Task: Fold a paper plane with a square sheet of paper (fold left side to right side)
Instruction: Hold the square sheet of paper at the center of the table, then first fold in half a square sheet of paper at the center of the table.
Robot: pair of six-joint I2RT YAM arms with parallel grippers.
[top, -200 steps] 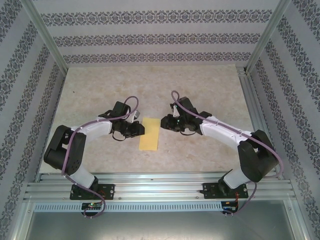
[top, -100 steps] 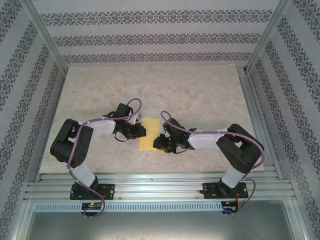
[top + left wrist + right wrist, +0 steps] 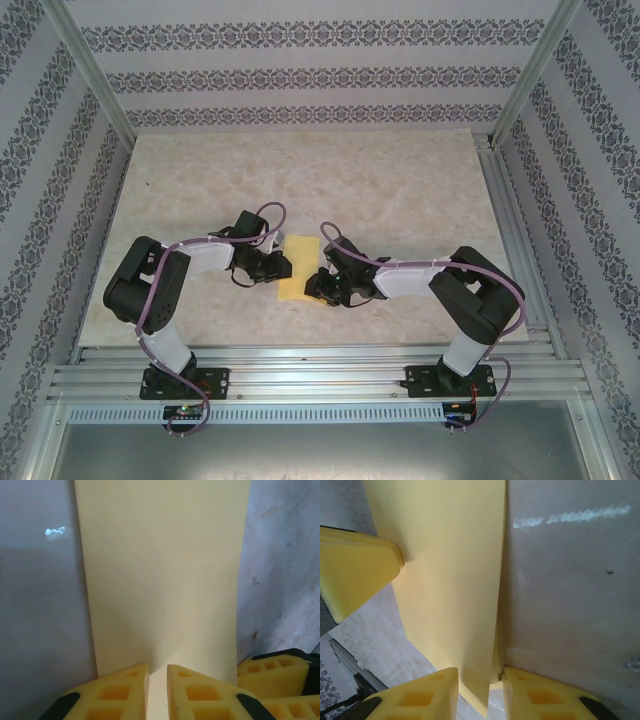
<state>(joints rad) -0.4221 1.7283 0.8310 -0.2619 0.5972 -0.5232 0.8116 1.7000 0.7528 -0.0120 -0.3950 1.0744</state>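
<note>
The square sheet of paper (image 3: pixel 299 268) lies folded into a narrow mustard-yellow strip on the table between the arms. My left gripper (image 3: pixel 283 263) sits at the strip's left edge. In the left wrist view its jaws (image 3: pixel 158 672) stand almost together, with paper (image 3: pixel 160 570) showing between them. My right gripper (image 3: pixel 314 287) is at the near right corner. Its jaws (image 3: pixel 480 675) stand apart with the lifted top layer of paper (image 3: pixel 450 570) hanging loose between them. A left fingertip (image 3: pixel 355 570) touches the paper's far edge in the right wrist view.
The pale marbled tabletop (image 3: pixel 400 190) stretches behind and to both sides of the paper. Aluminium rails run along the near edge (image 3: pixel 320 375) and the right side (image 3: pixel 505 230). Patterned walls close in the back and sides.
My right arm has folded in and drawn its gripper from the strip's far right side down to the near right corner. The left gripper has edged slightly toward the paper.
</note>
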